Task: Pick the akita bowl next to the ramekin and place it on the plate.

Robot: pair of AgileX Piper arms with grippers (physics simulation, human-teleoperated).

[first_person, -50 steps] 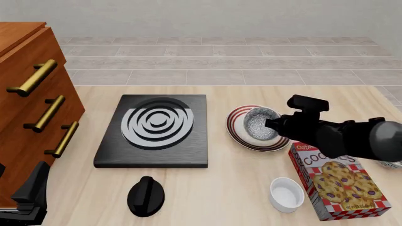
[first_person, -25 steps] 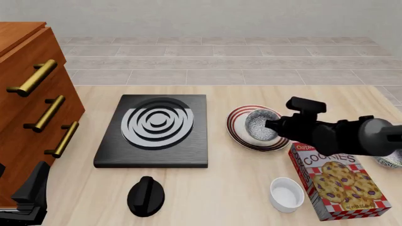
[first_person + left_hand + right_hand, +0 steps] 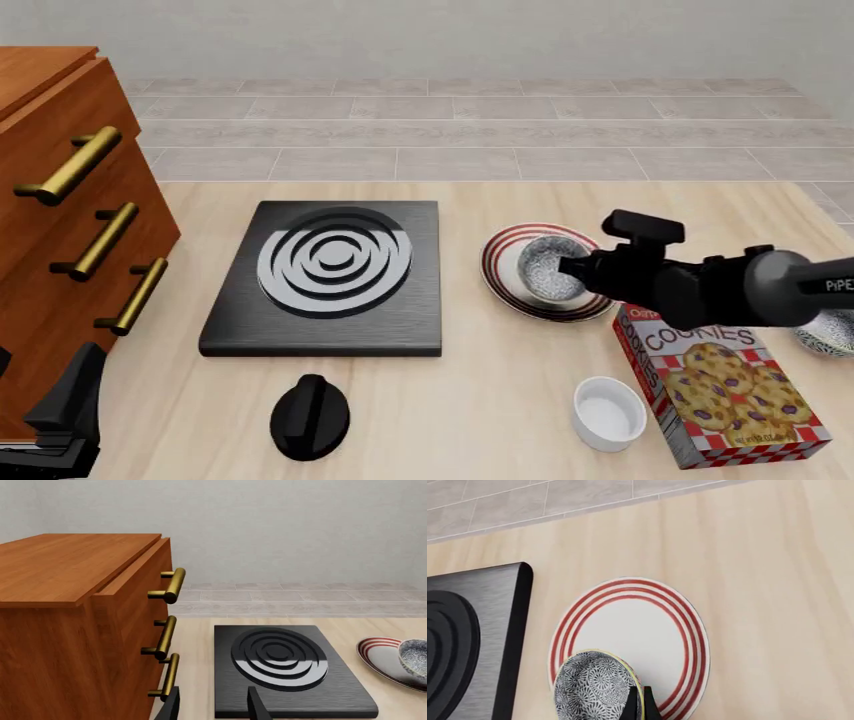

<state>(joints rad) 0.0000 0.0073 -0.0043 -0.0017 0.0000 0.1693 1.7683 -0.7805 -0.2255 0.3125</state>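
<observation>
On the plate (image 3: 505,262), right of the black slab (image 3: 322,279), sits the bowl (image 3: 546,269), its speckled inside facing up in the front view. Reaching in from the right, the right gripper (image 3: 571,268) is at the bowl's right rim; in the right wrist view its two thin fingers (image 3: 630,706) stand close together with the bowl's pale rim pinched between them, so it is clenched on the bowl (image 3: 595,685), whose dark patterned outside shows there over the white centre of the plate (image 3: 660,630). Whether the bowl's foot rests on the plate or hangs just above it cannot be told. Nearer the camera, the white ramekin (image 3: 607,413) stands alone on the table (image 3: 467,400), just beside the cookie box (image 3: 714,385), which lies flat under the right arm. At the right edge of the front view a second speckled bowl (image 3: 830,332) is partly hidden behind the arm. Over at the lower left, the left gripper (image 3: 67,420) is low beside the wooden drawer unit (image 3: 67,200), well apart from the plate; in the left wrist view its fingers (image 3: 257,705) stand apart with nothing between them, released. A black knob (image 3: 310,415) lies in front of the slab.
</observation>
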